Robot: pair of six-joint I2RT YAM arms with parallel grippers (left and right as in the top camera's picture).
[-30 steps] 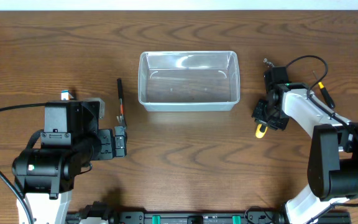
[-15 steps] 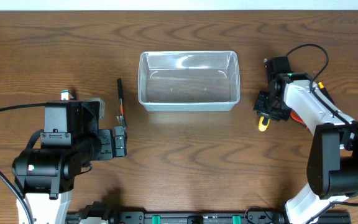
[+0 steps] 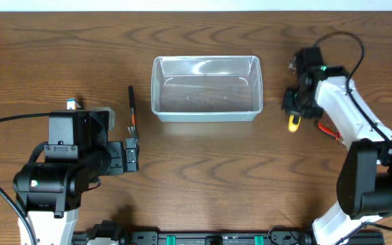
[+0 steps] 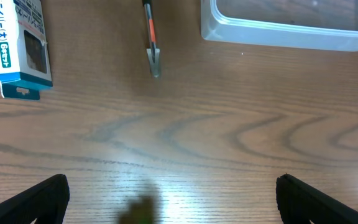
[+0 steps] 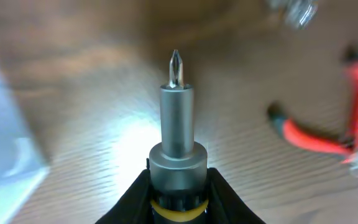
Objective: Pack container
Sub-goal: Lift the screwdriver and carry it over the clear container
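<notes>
Overhead: the container [image 3: 206, 116] sits empty at the middle of the tabletop [image 3: 203, 184], between the arms. The right tool [image 3: 292, 112] is just beside its right end, clamped on a yellow-handled screwdriver [image 3: 292, 124]. The left tool [image 3: 132, 155] has its jaws wide apart and holds nothing.

Left wrist: the container's wall is at the upper right. A thin hand tool [image 4: 151, 37] and a small box [image 4: 20, 50] lie ahead.

Right wrist: the screwdriver is gripped at its collar, bit pointing away.

Judgement: the container is likely light and stiff with slick walls, so it is best held by its thick rim.
</notes>
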